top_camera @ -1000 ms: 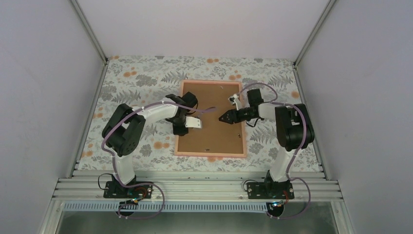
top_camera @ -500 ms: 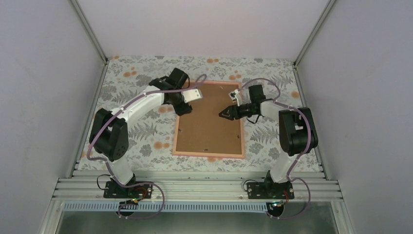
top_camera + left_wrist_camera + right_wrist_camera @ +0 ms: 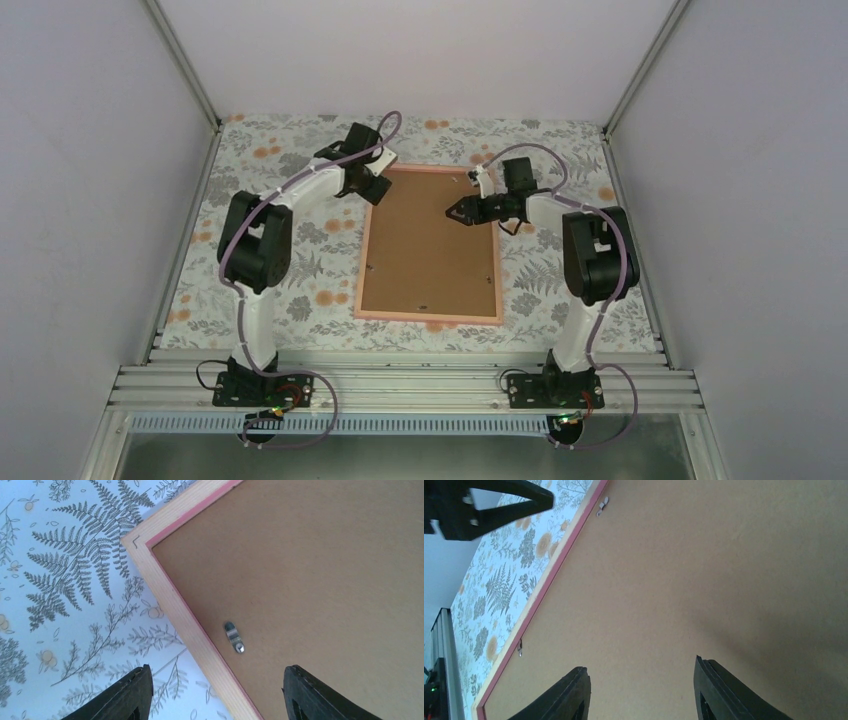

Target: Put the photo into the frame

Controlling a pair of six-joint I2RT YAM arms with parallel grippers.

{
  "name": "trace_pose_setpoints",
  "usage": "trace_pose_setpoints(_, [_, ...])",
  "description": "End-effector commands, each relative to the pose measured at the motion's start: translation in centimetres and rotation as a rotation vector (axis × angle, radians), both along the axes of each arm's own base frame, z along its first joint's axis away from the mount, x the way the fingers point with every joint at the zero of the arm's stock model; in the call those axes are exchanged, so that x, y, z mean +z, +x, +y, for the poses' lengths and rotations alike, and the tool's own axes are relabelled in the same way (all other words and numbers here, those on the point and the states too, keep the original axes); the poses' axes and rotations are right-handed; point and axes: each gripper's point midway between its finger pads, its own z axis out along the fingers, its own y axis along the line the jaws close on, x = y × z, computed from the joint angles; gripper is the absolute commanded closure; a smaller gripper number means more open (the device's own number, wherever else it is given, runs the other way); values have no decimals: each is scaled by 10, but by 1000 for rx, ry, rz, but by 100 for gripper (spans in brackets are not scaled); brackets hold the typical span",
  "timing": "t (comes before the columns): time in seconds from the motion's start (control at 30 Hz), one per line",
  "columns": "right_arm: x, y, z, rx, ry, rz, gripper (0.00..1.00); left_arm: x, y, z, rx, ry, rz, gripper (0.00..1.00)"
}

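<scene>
Top view: we note the frame (image 3: 430, 316) lying flat mid-table on floral cloth (image 3: 290, 170), with a brown backing board (image 3: 430, 245) filling it. The left gripper (image 3: 372, 188) is at its 11 o'clock corner, the right gripper (image 3: 455, 212) toward 1 o'clock.
Left wrist: fingers released, empty. A metal clip (image 3: 233, 636) sits beside the pale wood edge with its pink lip.
Right wrist: fingers apart, empty, over the board. The frame's face is hidden underneath.

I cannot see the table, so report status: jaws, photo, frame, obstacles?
Left jaws open, empty, over frame far-left corner by metal clip. Right jaws open, empty, over backing board. Photo not visible. Backing board lies in frame.
</scene>
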Motion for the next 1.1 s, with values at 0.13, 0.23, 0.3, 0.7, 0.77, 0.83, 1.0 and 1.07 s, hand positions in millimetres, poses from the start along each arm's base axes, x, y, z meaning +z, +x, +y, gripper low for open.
trace_pose_setpoints(0.13, [-6, 20, 24, 9, 8, -28, 49, -18, 32, -4, 96, -40, 15, 34])
trace_pose_setpoints(0.23, [-15, 21, 27, 13, -1, -23, 49, -31, 33, -5, 98, -39, 44, 34])
trace_pose_setpoints(0.3, [-21, 21, 28, 13, -5, -14, 49, -37, 35, -6, 100, -39, 55, 34])
trace_pose_setpoints(0.7, [-56, 11, 22, -8, -23, 90, 52, -65, 32, 13, 119, 11, 114, 38])
trace_pose_setpoints(0.77, [-56, 12, 20, -17, -21, 94, 53, -67, 31, 17, 125, 29, 112, 41])
trace_pose_setpoints(0.83, [-57, 14, 18, -26, -27, 96, 54, -67, 32, 22, 135, 48, 105, 44])
trace_pose_setpoints(1.0, [-62, 14, 11, -47, -48, 99, 56, -68, 36, 31, 161, 84, 101, 52])
trace_pose_setpoints(1.07, [-63, 14, 9, -53, -53, 100, 56, -67, 36, 31, 158, 93, 104, 55])
